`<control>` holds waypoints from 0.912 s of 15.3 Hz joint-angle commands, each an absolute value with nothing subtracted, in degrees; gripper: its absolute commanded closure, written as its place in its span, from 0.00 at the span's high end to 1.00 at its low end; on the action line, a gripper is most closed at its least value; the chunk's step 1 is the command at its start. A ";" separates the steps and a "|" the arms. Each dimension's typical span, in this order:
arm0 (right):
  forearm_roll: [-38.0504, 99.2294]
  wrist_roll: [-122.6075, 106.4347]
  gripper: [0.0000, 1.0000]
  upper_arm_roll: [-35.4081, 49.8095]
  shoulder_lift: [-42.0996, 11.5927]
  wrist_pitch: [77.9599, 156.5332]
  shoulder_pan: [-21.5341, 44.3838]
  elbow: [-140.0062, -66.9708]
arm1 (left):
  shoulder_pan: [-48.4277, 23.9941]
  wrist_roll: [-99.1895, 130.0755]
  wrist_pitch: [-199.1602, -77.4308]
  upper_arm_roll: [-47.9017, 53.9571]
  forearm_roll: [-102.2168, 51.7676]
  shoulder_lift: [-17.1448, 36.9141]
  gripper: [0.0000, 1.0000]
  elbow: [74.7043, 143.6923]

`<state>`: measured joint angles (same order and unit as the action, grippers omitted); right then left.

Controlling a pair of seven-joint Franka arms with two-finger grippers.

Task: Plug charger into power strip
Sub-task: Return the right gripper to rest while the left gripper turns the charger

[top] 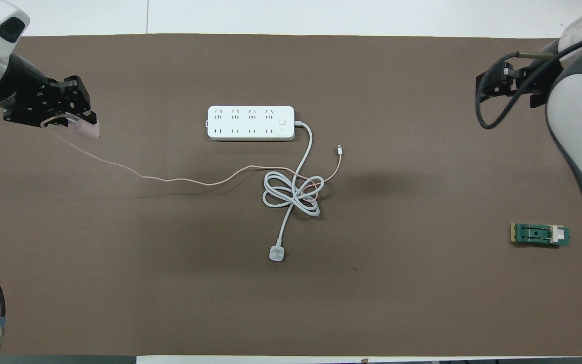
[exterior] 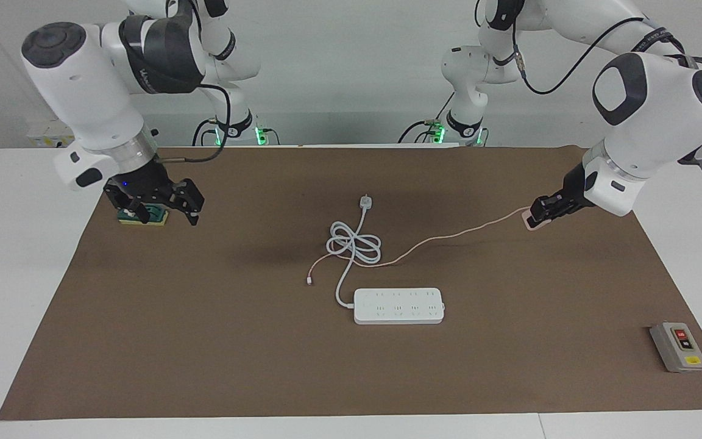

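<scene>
Nearest the robots sits the round white plug point(top: 276, 254), with its thick cord looped in a knot point(top: 292, 194) a bit farther out. The charger's thin pink cable point(top: 180, 180) runs through that loop and trails toward the left arm's end of the counter. Farther again lies the power strip point(top: 250, 123), flat, sockets up, nothing plugged in.

The left pincer point(exterior: 537, 214) is pinching the charger point(exterior: 532, 220), up in the air over the brown mat point(top: 170, 283) toward its own end, well apart from the strip. The right pincer point(exterior: 156, 204) is spread wide and holds nothing, hanging well farther out than the little green block point(top: 540, 234) at its end. It's on the move, I'd say.

For the carry-over: I'd get the prongs pointing straight down before lowering, line them up with one socket pair, and watch that the cable doesn't drag the white knot along. The strip is loose, so a slanted push could shove it. The free arm could steady it.

The mat covers most of the white counter point(exterior: 16, 244), with a grey button box point(exterior: 678, 347) at its far corner and a plain white wall up by the robot bases.
</scene>
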<state>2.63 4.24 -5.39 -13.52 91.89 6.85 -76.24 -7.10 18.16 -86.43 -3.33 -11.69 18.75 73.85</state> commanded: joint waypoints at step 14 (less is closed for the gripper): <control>-1.05 -5.63 1.00 -1.23 5.01 84.81 0.00 -91.41 | -7.29 37.06 -91.04 -3.78 -6.53 17.58 0.00 73.04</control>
<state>0.43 -5.51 -2.86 3.53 83.39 1.39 -89.10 -7.16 33.10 -88.80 -4.15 -9.99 18.03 73.65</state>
